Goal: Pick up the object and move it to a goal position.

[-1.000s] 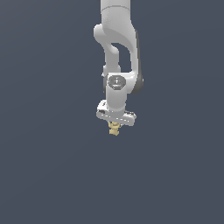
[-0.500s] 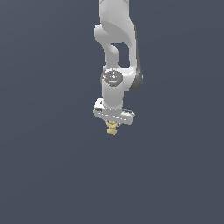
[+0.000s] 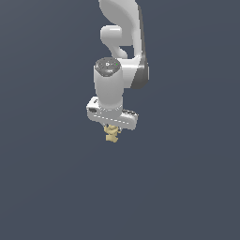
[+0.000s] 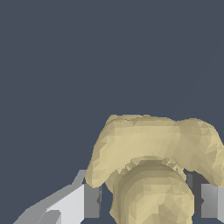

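The object (image 3: 111, 134) is a small pale yellow-tan lumpy item hanging just below the white hand in the exterior view. My gripper (image 3: 111, 130) is shut on it and holds it in the air, with the white arm rising above. In the wrist view the object (image 4: 153, 166) fills the space between the two fingers (image 4: 92, 200), which press against its sides. The fingertips themselves are mostly hidden by the object in the exterior view.
A plain dark blue-grey surface (image 3: 56, 187) fills the background in both views. No other objects show.
The arm has turned and shifted slightly toward the exterior view's left, with the object still held in the gripper.
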Robot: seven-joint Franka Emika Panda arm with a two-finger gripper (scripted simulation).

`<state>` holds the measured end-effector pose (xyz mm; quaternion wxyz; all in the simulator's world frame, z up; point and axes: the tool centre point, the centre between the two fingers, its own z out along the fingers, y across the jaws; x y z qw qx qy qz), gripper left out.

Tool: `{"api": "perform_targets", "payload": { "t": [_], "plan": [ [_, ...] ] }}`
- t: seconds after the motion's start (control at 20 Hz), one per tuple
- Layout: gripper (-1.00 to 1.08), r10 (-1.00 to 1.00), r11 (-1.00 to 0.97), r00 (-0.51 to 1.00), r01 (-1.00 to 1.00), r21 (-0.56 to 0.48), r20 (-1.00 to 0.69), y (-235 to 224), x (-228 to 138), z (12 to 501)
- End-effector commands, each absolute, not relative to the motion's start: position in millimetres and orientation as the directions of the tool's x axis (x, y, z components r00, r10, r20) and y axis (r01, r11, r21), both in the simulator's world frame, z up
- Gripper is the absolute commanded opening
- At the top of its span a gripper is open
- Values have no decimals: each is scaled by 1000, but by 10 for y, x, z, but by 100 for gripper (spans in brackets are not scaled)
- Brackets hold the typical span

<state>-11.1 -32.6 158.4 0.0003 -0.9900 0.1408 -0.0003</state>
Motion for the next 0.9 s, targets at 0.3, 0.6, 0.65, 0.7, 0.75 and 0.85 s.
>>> {"api": "perform_targets", "payload": {
  "t": [0.3,0.6,0.65,0.7,0.75,0.85],
  "plan": [
    [-100,-279,-960,960,-279,-1,0,-739,188,2362],
    [-100,-279,-960,960,-279,-1,0,-955,360,2766],
    [-100,-279,-960,960,-279,0,0,-981,383,2815],
    [-100,-279,-960,960,-279,0,0,-1005,404,2860],
    [-100,-279,-960,960,-279,0,0,-1026,422,2900],
    [-100,-279,-960,960,-279,0,0,-1063,455,2968]
  ]
}}
